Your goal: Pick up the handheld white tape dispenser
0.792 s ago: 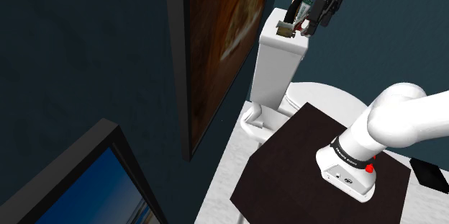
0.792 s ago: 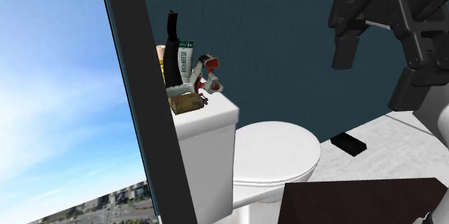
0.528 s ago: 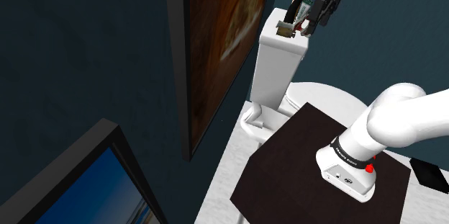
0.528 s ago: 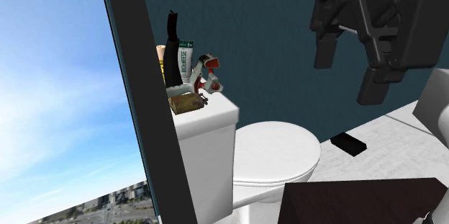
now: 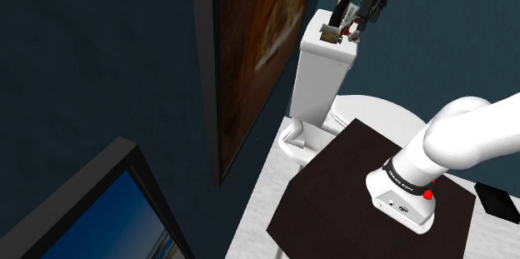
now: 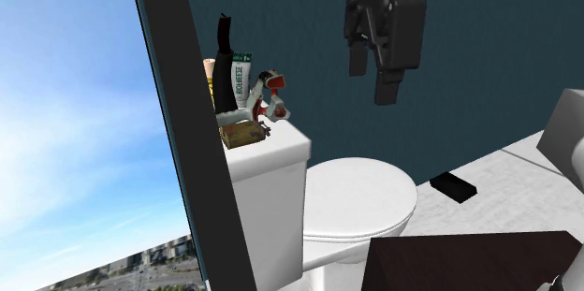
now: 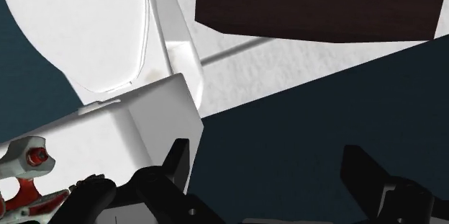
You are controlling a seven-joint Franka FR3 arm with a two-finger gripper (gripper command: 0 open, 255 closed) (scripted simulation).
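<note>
Since the earlier frames the gripper [image 6: 372, 76] has swung across the second exterior view towards the toilet tank [image 6: 271, 181]. It now hangs in open air with its fingers spread apart and nothing between them.

Behind the gripper runs the dark teal wall [image 6: 299, 18], bare and flat. Below it lies the shut toilet lid [image 6: 360, 196], with free air between lid and fingertips. Farther back along the arm is the dark top of the stand [image 5: 350, 186], well apart from the gripper [image 5: 367, 17].

The tank stands beside the gripper. In the wrist view its white corner edge [image 7: 188, 125] sits close to one finger [image 7: 176, 163], while the other finger has only wall behind it.

On the tank's top a cluster crowds together: a tall black bottle [image 6: 224, 65], a green-and-white box [image 6: 241, 79] and a brown item [image 6: 241, 133] at the lid's edge.

The white tape dispenser [image 6: 271, 97], with red parts, stands at the gripper's side of that cluster, upright on the tank, near the lid's edge. In the wrist view the dispenser [image 7: 25, 161] lies outside the nearer finger, not between the two. No finger touches it.
</note>
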